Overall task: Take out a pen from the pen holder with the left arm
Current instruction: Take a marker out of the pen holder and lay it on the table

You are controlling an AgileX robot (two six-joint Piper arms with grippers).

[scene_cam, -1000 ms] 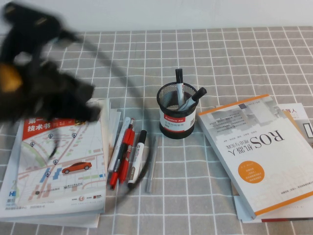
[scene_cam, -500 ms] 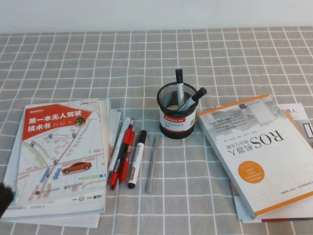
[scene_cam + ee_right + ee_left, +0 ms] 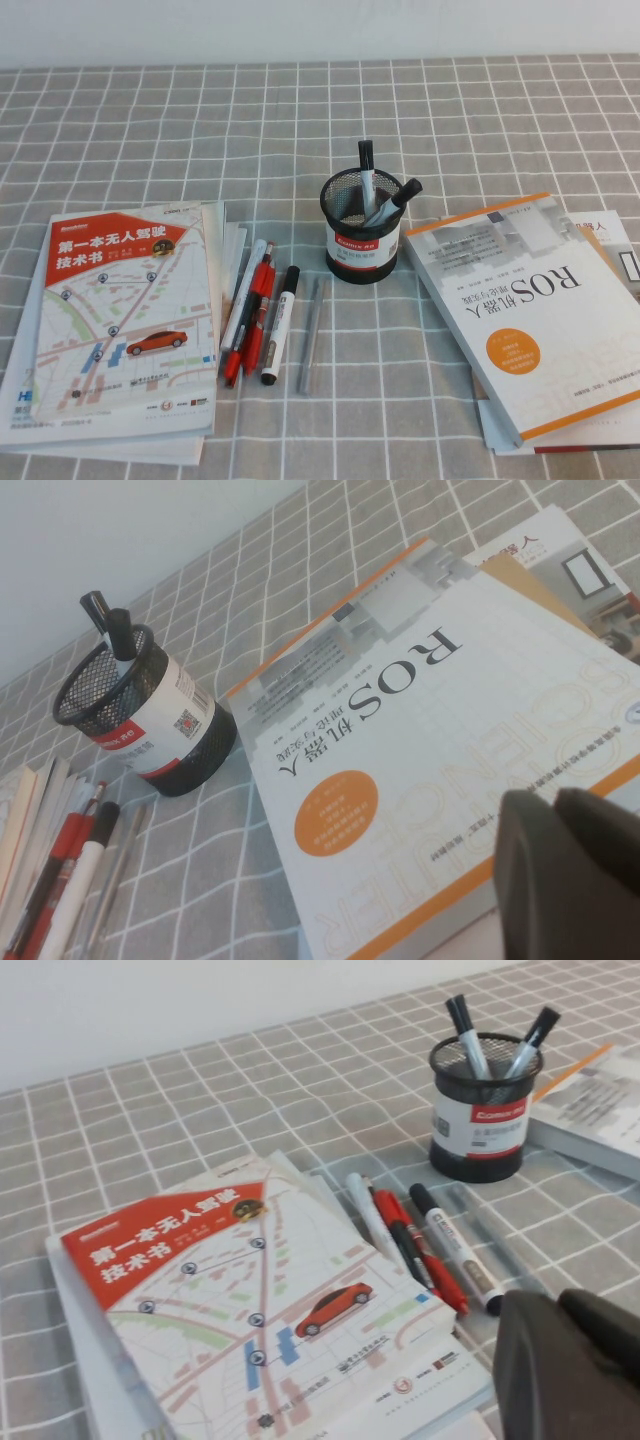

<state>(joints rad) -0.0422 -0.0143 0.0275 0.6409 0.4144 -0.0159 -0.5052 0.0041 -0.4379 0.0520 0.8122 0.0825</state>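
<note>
My left gripper has its jaws pressed shut with nothing between them. It does not show in the high view; its own camera looks past it at the near ends of the loose pens and the corner of the map-cover book. My right gripper is also outside the high view, with its jaws closed together and empty, poised above the near edge of the ROS book.

The black mesh pen holder stands upright just right of the middle of the high view, touched by neither arm. Two pens are in it: the upright pen with its black cap pointing up, and the leaning pen tipped over the rim toward the right.

To the lower left of the holder, five pens lie side by side on the tabletop, which is covered in grey checked cloth. From left to right they are a white pen, two red pens, a black-capped marker and a grey pen. The white pen lies against the edge of the stack under the map-cover book, in the lower left of the frame. The ROS book lies at the lower right on top of other papers, with one corner close to the holder's base.
</note>
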